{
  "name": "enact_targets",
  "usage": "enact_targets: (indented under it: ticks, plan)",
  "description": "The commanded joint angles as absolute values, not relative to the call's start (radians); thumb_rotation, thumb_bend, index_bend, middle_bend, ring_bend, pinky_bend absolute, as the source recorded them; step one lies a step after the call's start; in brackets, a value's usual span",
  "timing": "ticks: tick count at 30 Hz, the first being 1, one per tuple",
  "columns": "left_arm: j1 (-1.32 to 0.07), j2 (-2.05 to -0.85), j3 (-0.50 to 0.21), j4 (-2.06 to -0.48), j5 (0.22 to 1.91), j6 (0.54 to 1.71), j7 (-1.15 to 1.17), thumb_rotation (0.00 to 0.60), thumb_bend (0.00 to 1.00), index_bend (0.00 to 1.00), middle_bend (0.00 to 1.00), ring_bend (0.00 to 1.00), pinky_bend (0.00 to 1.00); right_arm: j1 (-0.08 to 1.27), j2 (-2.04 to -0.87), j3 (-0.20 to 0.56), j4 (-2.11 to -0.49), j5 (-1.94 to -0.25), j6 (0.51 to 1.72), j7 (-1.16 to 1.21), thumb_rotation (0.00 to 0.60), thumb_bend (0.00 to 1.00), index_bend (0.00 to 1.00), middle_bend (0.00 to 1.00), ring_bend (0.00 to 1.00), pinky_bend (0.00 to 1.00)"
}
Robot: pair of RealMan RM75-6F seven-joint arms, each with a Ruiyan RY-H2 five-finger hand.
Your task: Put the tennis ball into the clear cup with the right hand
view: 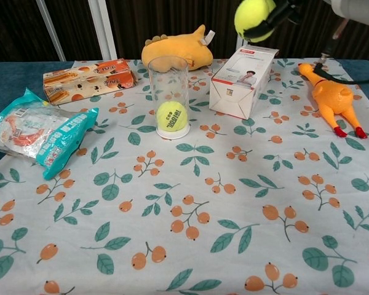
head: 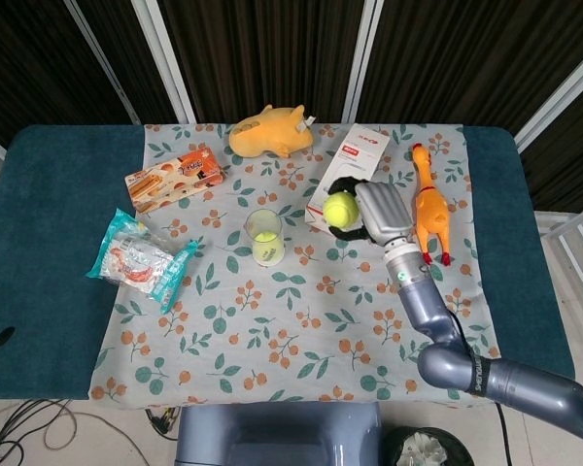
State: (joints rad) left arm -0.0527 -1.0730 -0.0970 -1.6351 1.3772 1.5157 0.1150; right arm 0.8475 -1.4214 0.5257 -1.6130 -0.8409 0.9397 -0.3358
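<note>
One tennis ball (head: 340, 208) sits gripped in my right hand (head: 377, 213), fingers curled around it, centre-right of frame, right of the clear cup (head: 264, 237).

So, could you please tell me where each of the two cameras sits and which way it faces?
Head view: high above the near table edge, looking steeply down on the floral cloth; the right hand and arm show, holding the tennis ball.
Chest view: low at the near edge, looking across the table; part of the right hand and the held ball show at the top.
Shared: held ball, clear cup with a second ball inside.
</note>
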Motion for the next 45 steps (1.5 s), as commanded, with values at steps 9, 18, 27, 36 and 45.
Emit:
enact_targets:
  ticks: [9, 18, 27, 36, 45]
  plan:
    - [-0.055, -1.069, -0.1, -1.63, 1.366, 1.503, 0.101, 0.6, 0.0, 0.06, 0.0, 0.0, 0.07, 1.066, -1.563, 0.589, -1.503, -0.677, 0.907, -0.369, 0.6, 0.49, 0.57, 0.44, 0.49, 0.06]
    - [-0.055, -1.064, -0.1, -1.63, 1.364, 1.501, 0.089, 0.6, 0.0, 0.06, 0.0, 0.0, 0.07, 1.143, -1.647, 0.545, -1.42, -0.601, 0.89, -0.377, 0.6, 0.49, 0.51, 0.39, 0.43, 0.03]
    - [-0.054, -1.06, -0.104, -1.625, 1.357, 1.498, 0.075, 0.6, 0.0, 0.06, 0.0, 0.0, 0.07, 1.169, -1.665, 0.494, -1.377, -0.563, 0.853, -0.38, 0.6, 0.36, 0.34, 0.24, 0.28, 0.0]
    - [-0.052, -1.057, -0.106, -1.625, 1.354, 1.502, 0.073, 0.6, 0.0, 0.06, 0.0, 0.0, 0.07, 1.191, -1.626, 0.475, -1.396, -0.478, 0.838, -0.424, 0.6, 0.21, 0.2, 0.11, 0.14, 0.0]
    - [-0.048, -1.054, -0.109, -1.624, 1.35, 1.509, 0.07, 0.6, 0.0, 0.06, 0.0, 0.0, 0.07, 1.124, -1.478, 0.521, -1.553, -0.514, 0.936, -0.386, 0.6, 0.21, 0.2, 0.11, 0.14, 0.0]
